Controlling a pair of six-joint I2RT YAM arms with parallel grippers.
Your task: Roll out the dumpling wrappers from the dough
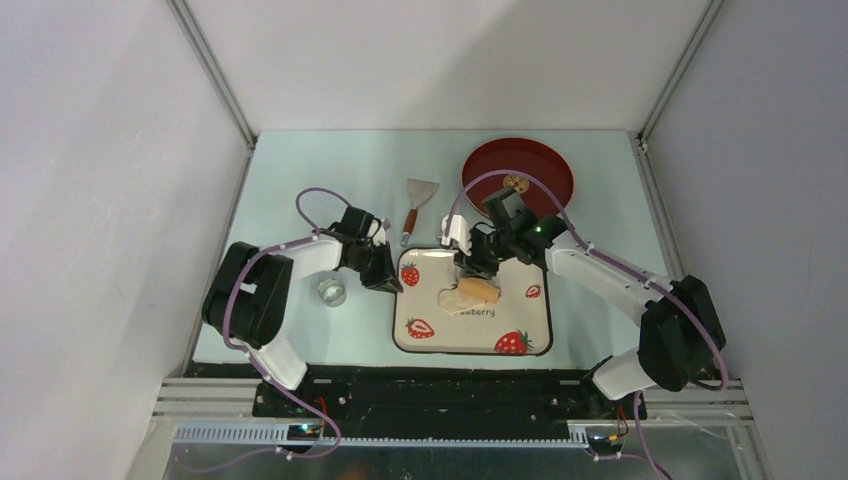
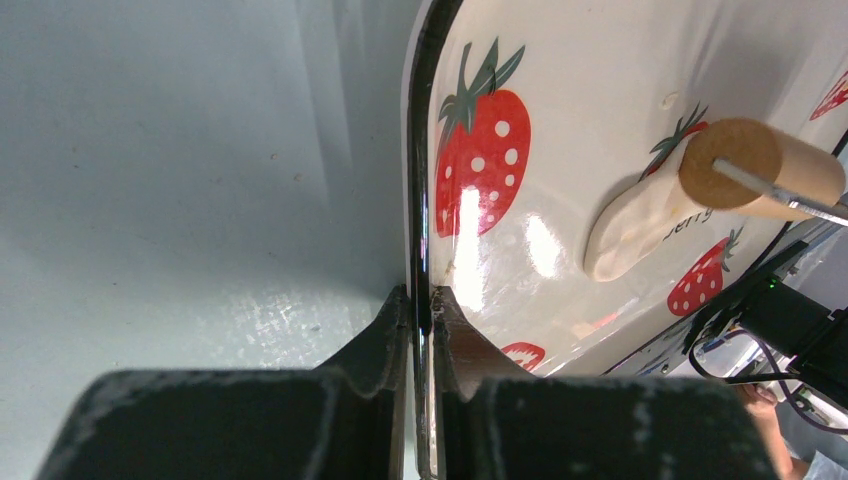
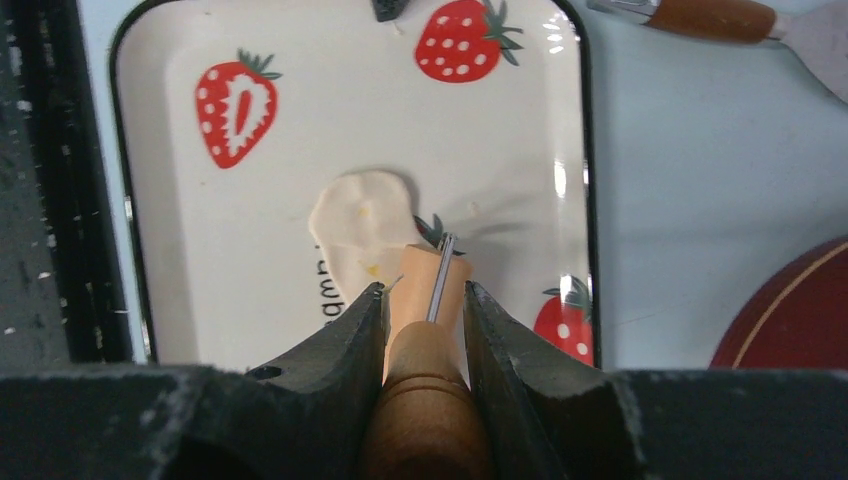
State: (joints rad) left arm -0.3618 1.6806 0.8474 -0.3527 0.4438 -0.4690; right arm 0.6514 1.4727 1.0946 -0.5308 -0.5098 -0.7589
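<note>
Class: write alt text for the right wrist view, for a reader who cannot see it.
The right claw grips a wooden rolling pin whose roller rests on the flattened pale dough on a strawberry-printed tray. The edge of a red plate shows at lower right.

Even, cool overhead light filled the top view, leaving only soft shadows on the tabletop (image 1: pixel 300 170). In the left wrist view, white glare patches sat mid-frame on the glossy tray (image 2: pixel 600 90), and the left gripper (image 2: pixel 420 305) along the bottom edge was dark and blurred. In the right wrist view, glare streaked the tray's right rim, and the rolling pin (image 3: pixel 425 400) at bottom centre was out of focus.
</note>
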